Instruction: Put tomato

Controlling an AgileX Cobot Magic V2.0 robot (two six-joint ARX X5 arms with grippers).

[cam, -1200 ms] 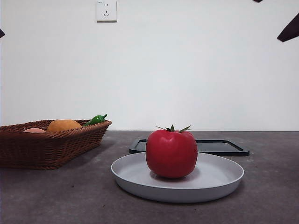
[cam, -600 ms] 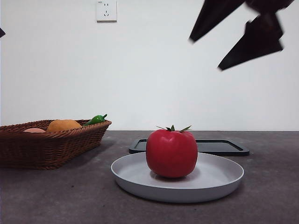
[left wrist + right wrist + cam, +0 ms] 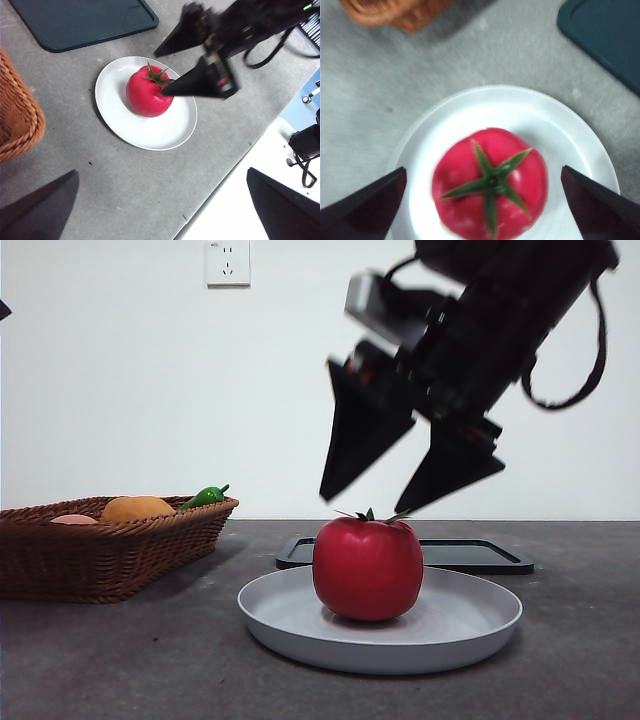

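The red tomato [image 3: 367,567] with a green stem sits upright in the middle of a white plate [image 3: 470,625]. It also shows in the left wrist view [image 3: 147,91] and in the right wrist view [image 3: 490,187]. My right gripper [image 3: 364,505] is open and hangs just above the tomato, its two black jaws spread to either side of the stem, not touching. The same gripper shows in the left wrist view [image 3: 165,72] over the tomato. My left gripper [image 3: 160,210] is open and empty, high above the table and away from the plate.
A wicker basket [image 3: 100,550] at the left holds an orange fruit [image 3: 137,508], a green pepper [image 3: 205,496] and a pinkish fruit. A dark flat tray [image 3: 480,555] lies behind the plate. A wall socket [image 3: 227,262] is on the back wall.
My right arm has come down from the top right corner to just above the tomato, jaws open. The tomato and plate have not moved.
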